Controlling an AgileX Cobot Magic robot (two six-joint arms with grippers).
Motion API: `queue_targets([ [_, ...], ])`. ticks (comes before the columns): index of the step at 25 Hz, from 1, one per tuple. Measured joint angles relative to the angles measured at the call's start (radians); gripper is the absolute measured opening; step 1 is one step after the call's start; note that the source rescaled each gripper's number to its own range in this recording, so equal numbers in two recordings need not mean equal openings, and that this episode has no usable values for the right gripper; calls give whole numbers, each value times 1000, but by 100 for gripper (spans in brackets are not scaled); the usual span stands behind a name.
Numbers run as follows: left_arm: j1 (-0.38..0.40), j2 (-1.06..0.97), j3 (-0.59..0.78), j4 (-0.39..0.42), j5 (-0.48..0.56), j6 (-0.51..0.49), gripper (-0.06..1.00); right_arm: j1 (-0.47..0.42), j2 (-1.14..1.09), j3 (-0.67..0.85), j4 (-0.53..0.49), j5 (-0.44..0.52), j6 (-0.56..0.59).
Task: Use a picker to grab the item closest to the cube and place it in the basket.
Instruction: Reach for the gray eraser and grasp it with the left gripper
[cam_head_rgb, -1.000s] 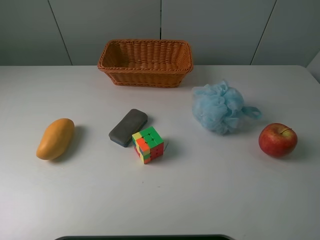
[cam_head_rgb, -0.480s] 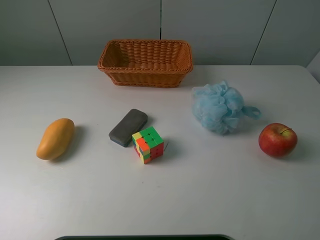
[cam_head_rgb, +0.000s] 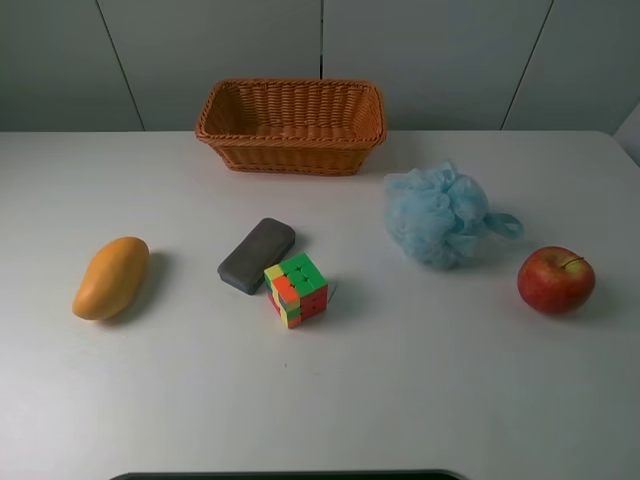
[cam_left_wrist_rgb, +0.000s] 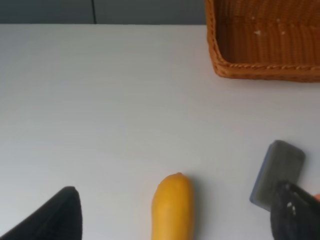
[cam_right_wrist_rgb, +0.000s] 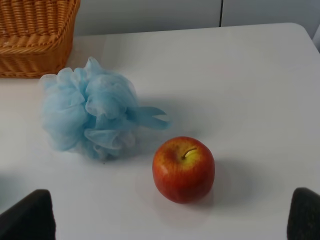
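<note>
The dark gray block (cam_head_rgb: 256, 255) lies on the white table, touching the multicoloured cube (cam_head_rgb: 296, 289) at its left rear. The wicker basket (cam_head_rgb: 290, 150) stands behind them at the back centre. Neither arm shows in the exterior high view. In the left wrist view the left gripper (cam_left_wrist_rgb: 176, 210) is open, its black fingers (cam_left_wrist_rgb: 60, 217) spread wide, with the block (cam_left_wrist_rgb: 278, 170) beside one finger and the basket (cam_left_wrist_rgb: 260, 70) beyond. The right gripper (cam_right_wrist_rgb: 171, 200) is open and empty.
An orange mango (cam_head_rgb: 111, 277) lies at the left, between the left fingers in the left wrist view (cam_left_wrist_rgb: 172, 210). A blue bath pouf (cam_head_rgb: 440, 215) and a red apple (cam_head_rgb: 556, 280) sit at the right; both show in the right wrist view, pouf (cam_right_wrist_rgb: 90, 112), apple (cam_right_wrist_rgb: 183, 169).
</note>
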Motion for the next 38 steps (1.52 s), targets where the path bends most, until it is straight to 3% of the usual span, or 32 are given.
queue_targets([
  [4,-168,147,-29,75,-60,-86,100,0,0,0,0,0,0],
  [8,-296,301,-66,94,-102,-125,100,0,0,0,0,0,0],
  [16,-449,577,-98,63,-195,-112,100,0,0,0,0,0,0],
  [26,-509,841,-99,3,-262,-4,100,0,0,0,0,0,0],
  [38,-533,944,-99,-21,-333,70,100,0,0,0,0,0,0],
])
